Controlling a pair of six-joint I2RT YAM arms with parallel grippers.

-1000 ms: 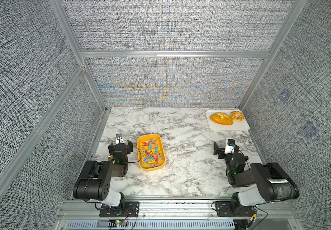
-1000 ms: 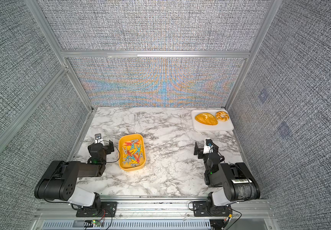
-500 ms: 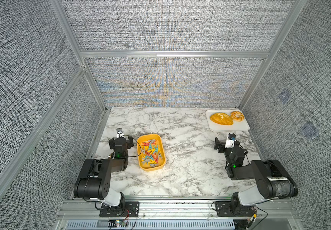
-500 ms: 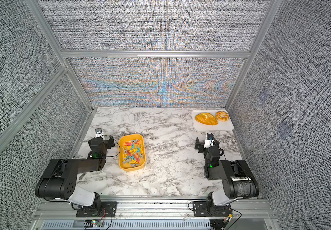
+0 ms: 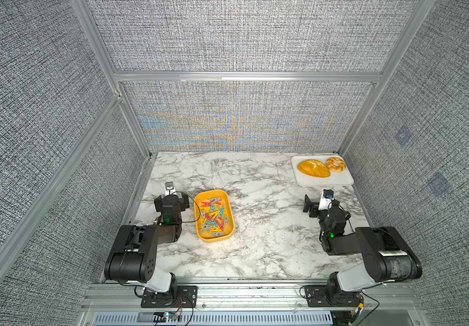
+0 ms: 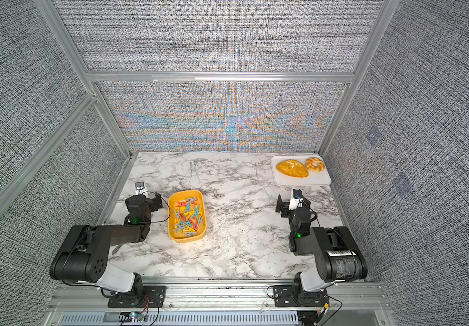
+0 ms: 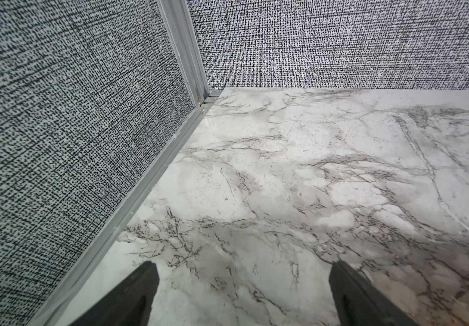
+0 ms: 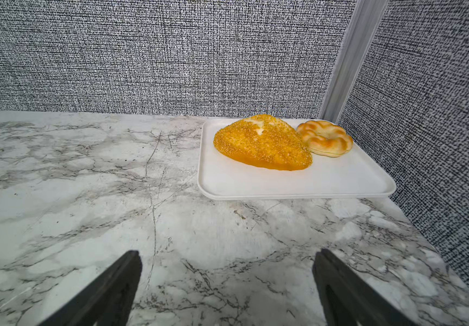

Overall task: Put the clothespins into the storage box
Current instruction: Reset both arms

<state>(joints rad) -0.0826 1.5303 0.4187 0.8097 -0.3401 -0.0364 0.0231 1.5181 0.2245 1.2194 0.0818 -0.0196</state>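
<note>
Small plastic clothespins [image 5: 213, 216] in yellow, red, teal and grey lie heaped inside the shallow yellow-orange plastic storage box [image 5: 229, 231], long axis running away from the arms. Left gripper [image 7: 241, 293] just beside it, right gripper [image 8: 227, 290] well apart; both sets of fingers wide, empty.

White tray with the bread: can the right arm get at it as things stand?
Probably yes. The right pincer is open and empty, facing the white tray, with only bare marble table between them. The seeded loaf and ring bun sit toward its far side.
</note>
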